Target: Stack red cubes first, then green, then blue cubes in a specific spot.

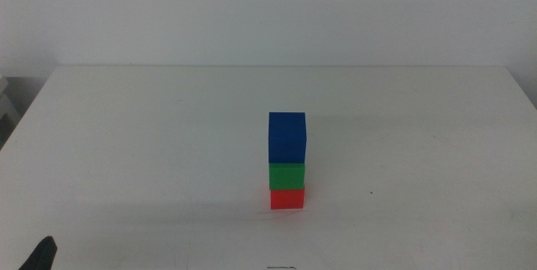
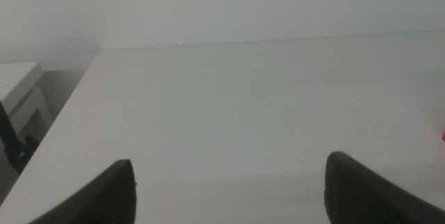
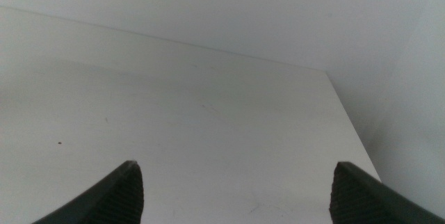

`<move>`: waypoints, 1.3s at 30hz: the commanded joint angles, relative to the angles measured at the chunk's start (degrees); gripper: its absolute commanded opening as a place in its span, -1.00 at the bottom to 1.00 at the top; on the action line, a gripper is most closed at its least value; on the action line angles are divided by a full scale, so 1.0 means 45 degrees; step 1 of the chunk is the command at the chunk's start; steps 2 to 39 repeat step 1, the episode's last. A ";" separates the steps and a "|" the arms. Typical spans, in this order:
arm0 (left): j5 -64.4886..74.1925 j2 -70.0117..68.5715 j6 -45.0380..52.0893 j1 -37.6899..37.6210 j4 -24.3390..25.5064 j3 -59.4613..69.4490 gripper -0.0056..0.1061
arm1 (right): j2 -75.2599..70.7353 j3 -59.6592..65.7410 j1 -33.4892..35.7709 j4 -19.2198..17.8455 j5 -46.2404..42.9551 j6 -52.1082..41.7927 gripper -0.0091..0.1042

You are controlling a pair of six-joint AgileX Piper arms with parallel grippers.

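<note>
In the middle view a three-cube tower stands upright near the table's centre. The red cube (image 1: 287,198) rests on the white tabletop, the green cube (image 1: 286,175) sits on it, and the blue cube (image 1: 287,137) is on top. No gripper touches the tower. My left gripper (image 2: 229,189) is open over bare table, and only a dark tip (image 1: 39,255) of it shows at the bottom left corner of the middle view. A sliver of red (image 2: 443,137) shows at the edge of the left wrist view. My right gripper (image 3: 236,193) is open too, with nothing between its jaws.
The white table (image 1: 126,136) stretches wide around the tower, with a plain wall behind its far edge. A pale piece of furniture (image 2: 17,95) stands beyond the table's left side. The table's right edge (image 3: 351,126) runs close to the right gripper.
</note>
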 commanded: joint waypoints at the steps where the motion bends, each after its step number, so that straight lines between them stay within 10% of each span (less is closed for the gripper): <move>1: -0.1066 -0.0285 -0.0079 -0.0040 -0.0086 -0.0042 0.75 | -0.0270 -0.0227 -0.0086 -0.0108 -0.1022 -0.0103 0.78; 39: -0.1066 -0.0285 -0.0079 -0.0040 -0.0086 -0.0042 0.75 | -0.0270 -0.0227 -0.0086 -0.0108 -0.1022 -0.0103 0.78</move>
